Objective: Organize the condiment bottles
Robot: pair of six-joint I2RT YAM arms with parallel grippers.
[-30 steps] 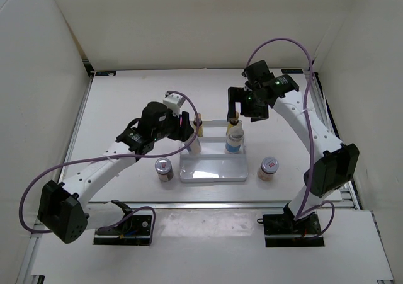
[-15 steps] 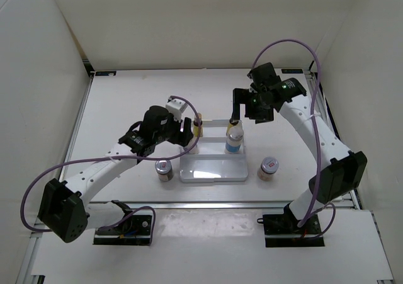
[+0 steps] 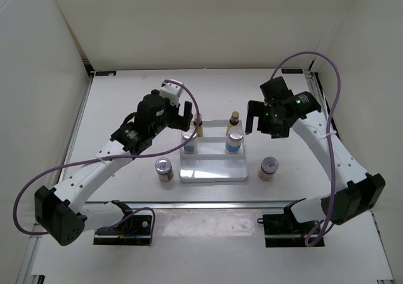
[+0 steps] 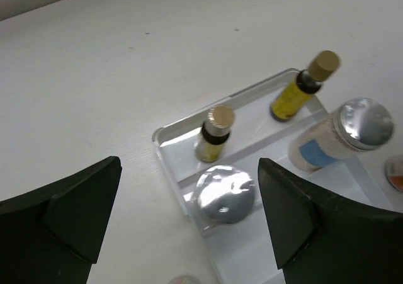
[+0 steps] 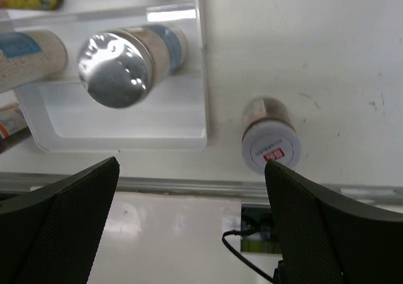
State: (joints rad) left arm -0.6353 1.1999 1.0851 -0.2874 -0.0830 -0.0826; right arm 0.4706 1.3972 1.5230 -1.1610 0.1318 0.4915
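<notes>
jaws on both grippers stand wide apart, gripping nothing. left gripper hangs above the white tray's 10 o'clock corner, right gripper off its 2 o'clock side. two yellow bottles stand on the tray's 12 o'clock step. two blue-labelled bottles stand on the middle step. two jars sit on the table at 8 and 4 o'clock.

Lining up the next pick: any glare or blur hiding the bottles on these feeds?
Left wrist: glare washes the near bottle's cap, claw fingers soft and dark. Right wrist: bright spots on a silver cap; jar plainly visible. Top external: sharp, even light.
</notes>
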